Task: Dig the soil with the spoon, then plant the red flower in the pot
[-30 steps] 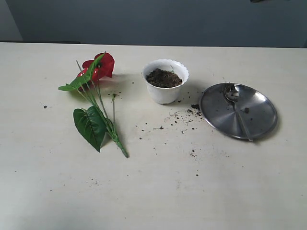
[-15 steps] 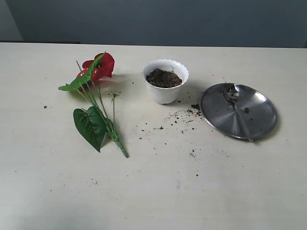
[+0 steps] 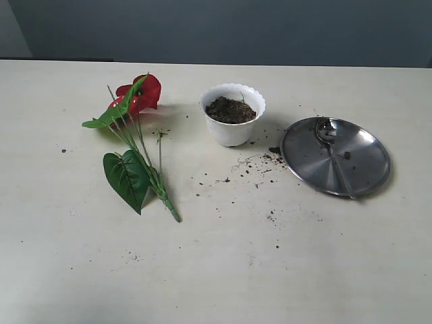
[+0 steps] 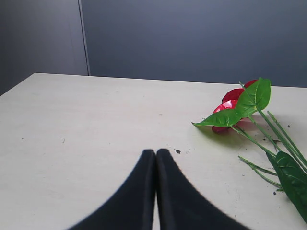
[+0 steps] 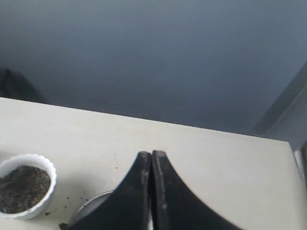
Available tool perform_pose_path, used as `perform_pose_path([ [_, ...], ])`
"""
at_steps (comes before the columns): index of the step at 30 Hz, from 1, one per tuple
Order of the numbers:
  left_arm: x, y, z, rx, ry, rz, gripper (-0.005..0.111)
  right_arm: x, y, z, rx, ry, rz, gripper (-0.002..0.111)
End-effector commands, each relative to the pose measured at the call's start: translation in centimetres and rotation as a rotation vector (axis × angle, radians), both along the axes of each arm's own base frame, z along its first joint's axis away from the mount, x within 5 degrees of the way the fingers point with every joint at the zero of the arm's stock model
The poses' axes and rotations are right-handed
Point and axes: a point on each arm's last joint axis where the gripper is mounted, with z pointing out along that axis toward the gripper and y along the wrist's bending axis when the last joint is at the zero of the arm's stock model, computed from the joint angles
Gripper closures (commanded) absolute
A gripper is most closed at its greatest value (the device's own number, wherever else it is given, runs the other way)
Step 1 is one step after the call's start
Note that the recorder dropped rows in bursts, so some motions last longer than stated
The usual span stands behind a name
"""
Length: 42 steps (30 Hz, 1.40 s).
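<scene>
Looking over the pale counter [image 3: 216, 270] and finding the red flower [image 3: 140, 94] lying flat at the left of the exterior view, blooms toward the far edge, thin green stems running toward the near side, a large dark green leaf [image 3: 126, 179] beside them. Placing it left of the pot [image 3: 233, 133], apart from it and not touching. Seeing the white pot upright near the middle, scalloped rim up, filled with dark soil [image 3: 231, 109]. Noting loose specks [image 3: 260, 165] strewn over the counter between the pot and a round steel plate [image 3: 368, 162] at the right. Finding the spoon [image 3: 333, 155] lying in that plate, bowl toward the far side, handle reaching to the near rim, a few dark crumbs by the bowl. Seeing in the left wrist view the left jaws pressed tip to tip, holding nothing, above bare counter near the blooms. Seeing in the right wrist view the right jaws likewise closed and empty, near the pot and the plate's edge.
</scene>
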Motion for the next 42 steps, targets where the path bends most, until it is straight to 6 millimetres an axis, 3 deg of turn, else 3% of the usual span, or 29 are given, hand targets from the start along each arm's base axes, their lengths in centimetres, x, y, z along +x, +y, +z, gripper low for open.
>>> perform_pose_path([
  [1,0.0,0.0,0.0,-0.004,-0.009,0.001,0.106,-2.6,-1.6,1.3,-0.062,-0.013,-0.045,0.109],
  [6,0.0,0.0,0.0,-0.004,-0.009,0.001,0.106,-5.5,-4.3,2.5,-0.011,-0.017,-0.142,0.109],
  [9,0.0,0.0,0.0,-0.004,-0.009,0.001,0.106,-8.3,-6.7,3.2,0.007,-0.097,-0.251,0.109],
  [15,0.0,0.0,0.0,-0.004,-0.009,0.001,0.106,-11.7,-7.9,0.6,-0.024,-0.295,-0.297,0.109],
  [17,0.0,0.0,0.0,-0.004,-0.009,0.001,0.106,-13.3,-7.7,-2.3,-0.021,-0.349,-0.274,0.109],
  [23,0.0,0.0,0.0,-0.004,-0.009,0.001,0.106,-15.8,-7.1,-11.7,0.050,-0.401,-0.219,0.109],
  [26,0.0,0.0,0.0,-0.004,-0.009,0.001,0.106,-17.1,-7.0,-13.9,0.055,-0.449,-0.211,0.109],
  [32,0.0,0.0,0.0,-0.004,-0.009,0.001,0.106,-18.8,-7.1,-16.2,0.068,-0.421,-0.221,0.109],
  [42,0.0,0.0,0.0,-0.004,-0.009,0.001,0.106,-18.3,-6.8,-18.5,0.158,-0.359,-0.219,0.109],
])
